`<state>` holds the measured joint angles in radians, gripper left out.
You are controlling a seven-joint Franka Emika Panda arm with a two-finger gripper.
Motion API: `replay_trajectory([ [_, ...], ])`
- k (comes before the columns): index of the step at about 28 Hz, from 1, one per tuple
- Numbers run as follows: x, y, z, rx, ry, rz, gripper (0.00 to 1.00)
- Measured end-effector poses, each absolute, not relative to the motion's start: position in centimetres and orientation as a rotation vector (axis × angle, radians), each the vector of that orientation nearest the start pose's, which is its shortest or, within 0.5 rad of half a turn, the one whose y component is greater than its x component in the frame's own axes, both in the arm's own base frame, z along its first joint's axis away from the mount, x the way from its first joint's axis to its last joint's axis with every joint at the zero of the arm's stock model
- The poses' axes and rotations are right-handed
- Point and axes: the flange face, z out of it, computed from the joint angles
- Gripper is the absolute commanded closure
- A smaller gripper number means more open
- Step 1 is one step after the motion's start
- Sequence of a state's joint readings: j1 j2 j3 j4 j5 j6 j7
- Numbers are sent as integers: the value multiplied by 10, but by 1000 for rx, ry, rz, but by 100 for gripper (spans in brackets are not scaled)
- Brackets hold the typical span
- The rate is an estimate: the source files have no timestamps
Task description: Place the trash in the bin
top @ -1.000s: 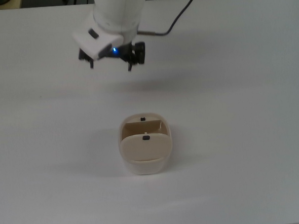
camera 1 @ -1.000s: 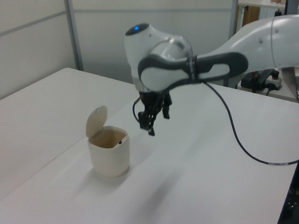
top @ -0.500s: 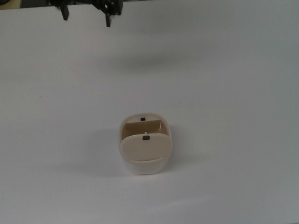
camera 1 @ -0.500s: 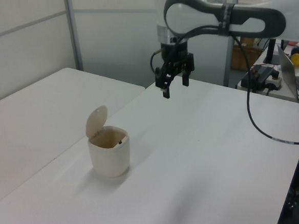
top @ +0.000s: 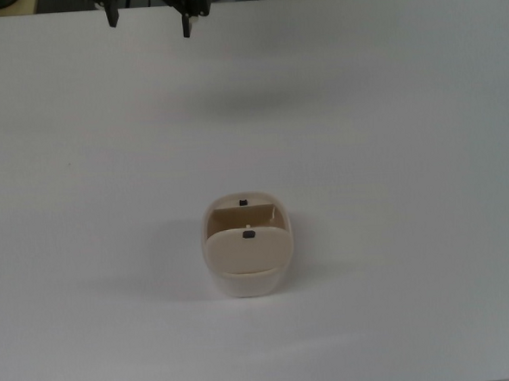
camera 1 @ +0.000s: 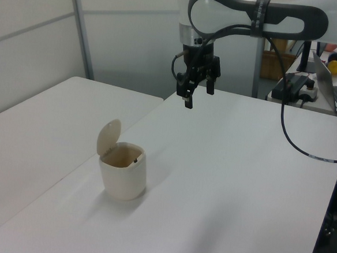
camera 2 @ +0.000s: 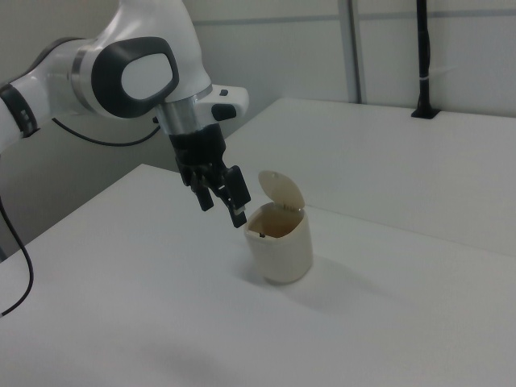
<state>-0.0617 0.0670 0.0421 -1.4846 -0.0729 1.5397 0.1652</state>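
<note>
Gripper [camera 1: 197, 95] is hanging with its fingers spread and nothing between them, high above the white table [camera 1: 228, 183], well apart from the beige bin [camera 1: 123, 171]. Its flap lid [camera 1: 108, 135] is standing tilted up; no paper ball is showing anywhere.

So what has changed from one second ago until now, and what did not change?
The black two-finger gripper rose and drew back from near the small beige plastic bin to the table's far edge, at the top view's top left. It is open and holds nothing. The bin stayed in place, its flap lid up.
</note>
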Motion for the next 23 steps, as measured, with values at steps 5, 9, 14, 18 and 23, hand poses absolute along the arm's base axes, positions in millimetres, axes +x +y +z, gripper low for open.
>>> replay_trajectory([
  [5, 572, -20, 625, -3199, 299, 13, 0],
  [9, 572, -20, 625, -3199, 299, 13, 0],
  [14, 572, -20, 623, -3200, 285, 19, 0],
  [18, 572, -20, 623, -3206, 192, 23, 0],
  [23, 572, -21, 623, -3210, 116, 26, 0],
])
